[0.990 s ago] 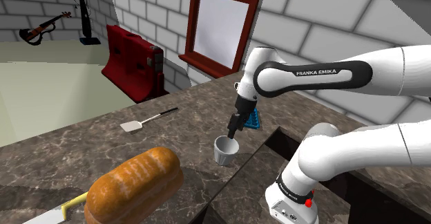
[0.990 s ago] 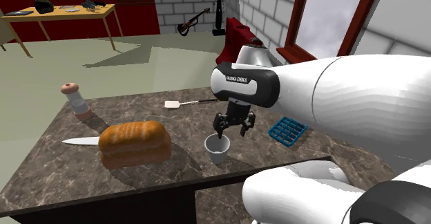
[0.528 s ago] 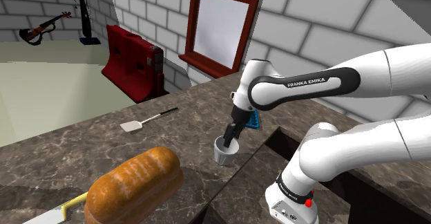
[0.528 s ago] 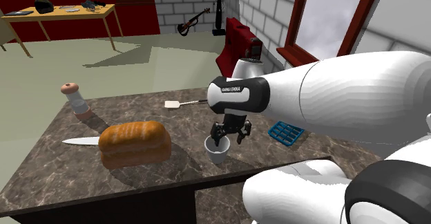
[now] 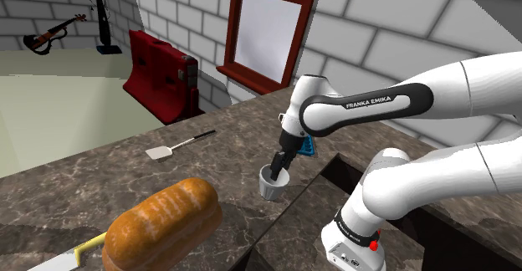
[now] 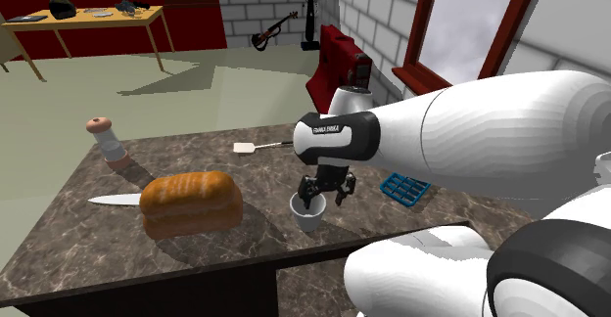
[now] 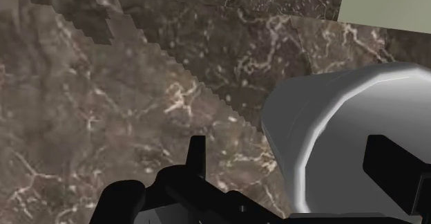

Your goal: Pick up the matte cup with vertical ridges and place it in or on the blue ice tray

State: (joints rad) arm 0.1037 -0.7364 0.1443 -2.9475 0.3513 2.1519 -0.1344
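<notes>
The pale grey cup (image 5: 271, 186) stands upright on the dark marble counter (image 5: 125, 173), between the bread loaf and the blue ice tray (image 6: 406, 186). In the shoulder view the arm hides part of the tray (image 5: 310, 147). My black gripper (image 5: 279, 168) hangs right over the cup (image 6: 307, 212), its tips down at the rim. In the wrist view the gripper (image 7: 293, 159) is open and straddles the cup's (image 7: 324, 129) wall, with one finger (image 7: 197, 153) outside and the other (image 7: 392, 178) over the cup's inside. Nothing is clasped.
A bread loaf (image 6: 191, 203) lies beside the cup, with a knife (image 6: 113, 200) behind it and a grinder (image 6: 106, 141) further off. A white spatula (image 6: 257, 147) lies toward the counter's far edge. A dark recess (image 5: 355, 173) drops beside the cup, near the stand.
The gripper came down from just above the cup until its tips reached the rim, and has hardly moved in the last half second. The fingers stayed open and the cup stayed put.
</notes>
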